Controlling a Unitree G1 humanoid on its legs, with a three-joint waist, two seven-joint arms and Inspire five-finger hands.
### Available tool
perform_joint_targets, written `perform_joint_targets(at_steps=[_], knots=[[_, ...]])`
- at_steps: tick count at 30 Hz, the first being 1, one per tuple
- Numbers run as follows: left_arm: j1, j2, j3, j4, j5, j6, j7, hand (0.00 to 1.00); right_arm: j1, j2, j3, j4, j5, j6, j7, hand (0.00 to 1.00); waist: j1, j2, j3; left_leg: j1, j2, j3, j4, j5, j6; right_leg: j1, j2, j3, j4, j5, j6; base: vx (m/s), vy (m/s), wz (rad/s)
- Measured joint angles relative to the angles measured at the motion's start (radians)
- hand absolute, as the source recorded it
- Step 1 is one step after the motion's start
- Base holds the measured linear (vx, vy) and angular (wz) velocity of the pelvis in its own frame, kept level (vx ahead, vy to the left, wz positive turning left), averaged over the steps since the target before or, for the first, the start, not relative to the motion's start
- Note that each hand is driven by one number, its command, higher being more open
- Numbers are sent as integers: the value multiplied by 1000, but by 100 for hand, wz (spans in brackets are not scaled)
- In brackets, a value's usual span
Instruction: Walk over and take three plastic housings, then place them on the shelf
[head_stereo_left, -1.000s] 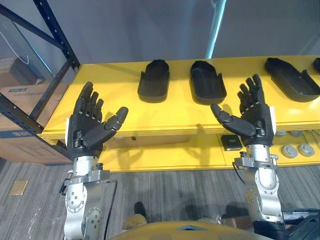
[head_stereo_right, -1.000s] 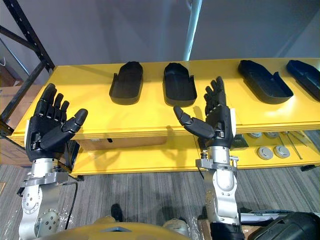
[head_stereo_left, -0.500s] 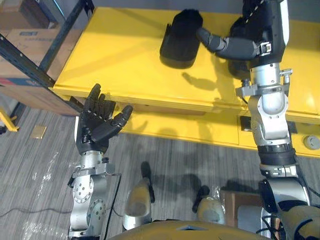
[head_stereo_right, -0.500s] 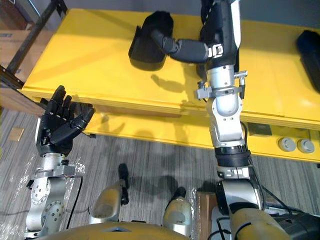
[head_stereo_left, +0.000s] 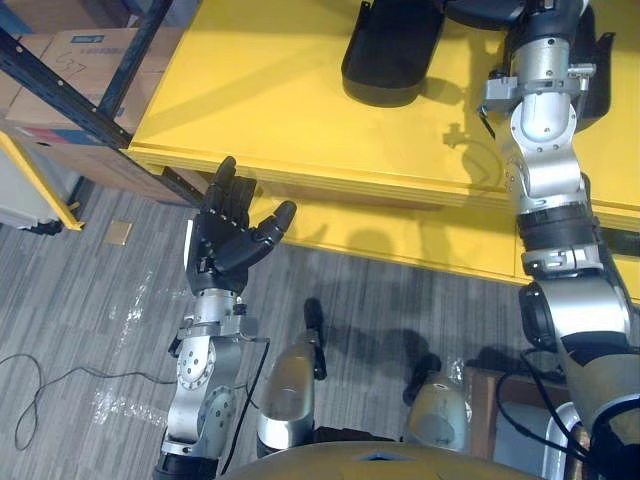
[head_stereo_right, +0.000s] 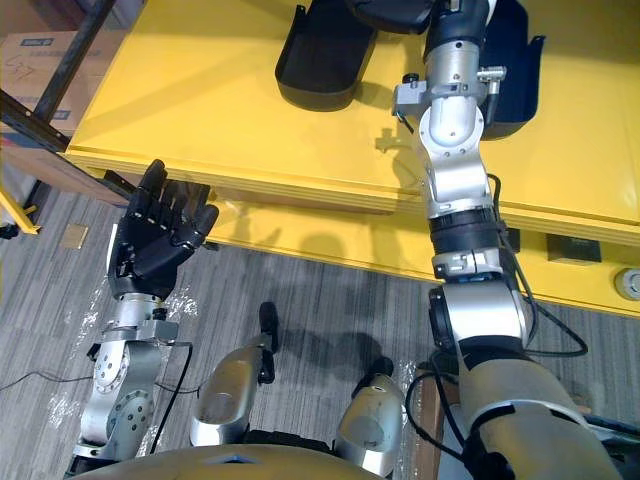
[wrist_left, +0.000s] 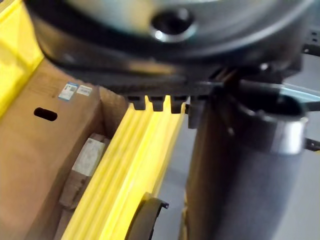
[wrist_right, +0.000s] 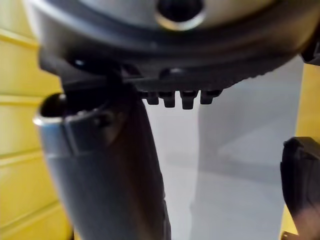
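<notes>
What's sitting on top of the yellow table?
A black plastic housing in plain view, and a second housing beside it, partly covered by the right arm. Whatever lies under that arm cannot be seen.

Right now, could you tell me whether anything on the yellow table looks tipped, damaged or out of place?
Nothing stands out. The left housing and the right housing lie flat and apart on the yellow table, neither visibly tipped nor cracked. The left hand hangs open beside the table's front edge, holding nothing.

A yellow counter (head_stereo_left: 260, 90) stands above grey carpet floor (head_stereo_left: 90, 320). Cardboard boxes (head_stereo_left: 75, 65) sit past its left end, and a small tan square (head_stereo_left: 118, 232) lies on the floor.
</notes>
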Motion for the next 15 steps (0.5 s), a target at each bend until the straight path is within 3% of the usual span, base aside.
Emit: perform_joint_targets(at_steps=[5,12,13,15], knots=[[1,0,-23,39,-4,1,16,100,-58,-18,74,66,0,51,31,100,21,15,7,0,-2,-14,1,1,-7,-8,-11,-7,45,-31,-6,-14,-49,9],[-7,-1,-38,44,-3,3,21,100,-146,-30,136,166,-29,217,41,100,46,16,8,-7,-11,-30,2,8,-3,-18,-29,-18,86,-59,-7,17,-41,7],[-9,-1,-54,44,-3,6,28,100,-169,-31,155,209,-33,262,9,100,50,18,9,-8,-11,-32,2,9,-3,-17,-30,-20,88,-60,-8,25,-41,5],[-11,-2,-68,44,-3,19,44,100,-187,-31,162,254,-36,282,-28,100,54,18,9,-8,-11,-33,6,11,-3,-16,-34,-21,92,-61,-8,12,-22,3]])
